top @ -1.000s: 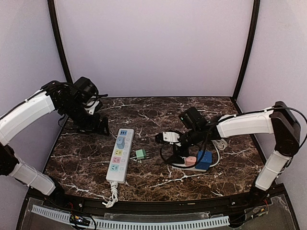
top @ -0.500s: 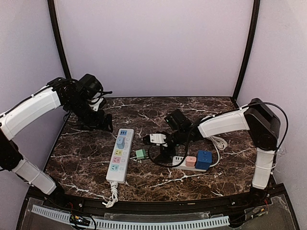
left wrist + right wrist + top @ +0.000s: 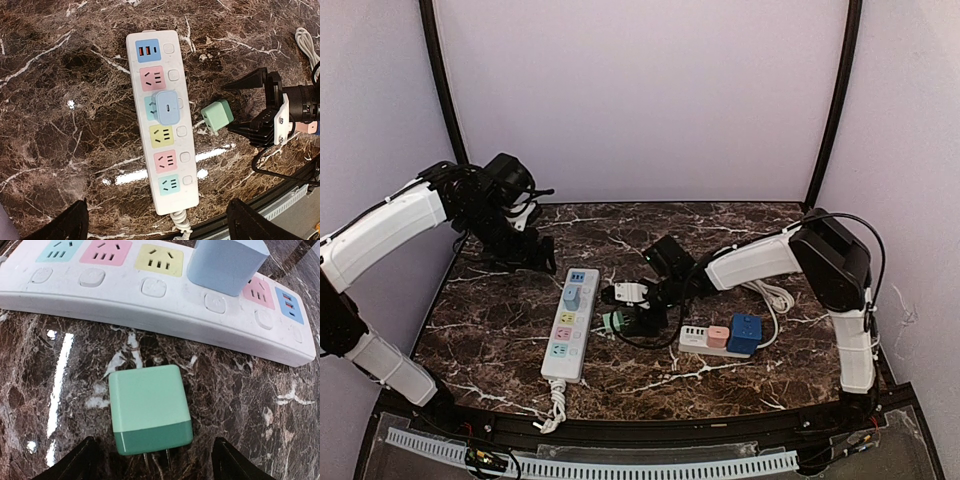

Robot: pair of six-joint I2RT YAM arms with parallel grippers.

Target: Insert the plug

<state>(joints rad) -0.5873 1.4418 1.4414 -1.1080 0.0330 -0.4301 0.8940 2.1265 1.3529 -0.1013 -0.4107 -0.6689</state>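
Right gripper (image 3: 632, 306) spread wide, nothing held, fingers straddling the green plug (image 3: 150, 410) without touching it; lined up for a grab, I'd say. Plug lies flat on the table (image 3: 490, 335), at 3 o'clock of the white power strip (image 3: 165, 125) (blue adapter (image 3: 167, 106) fills one socket). Left gripper (image 3: 155, 225) open and empty, up at 10 o'clock, probably just watching. Prongs visible near the frame bottom; fingertips cropped.
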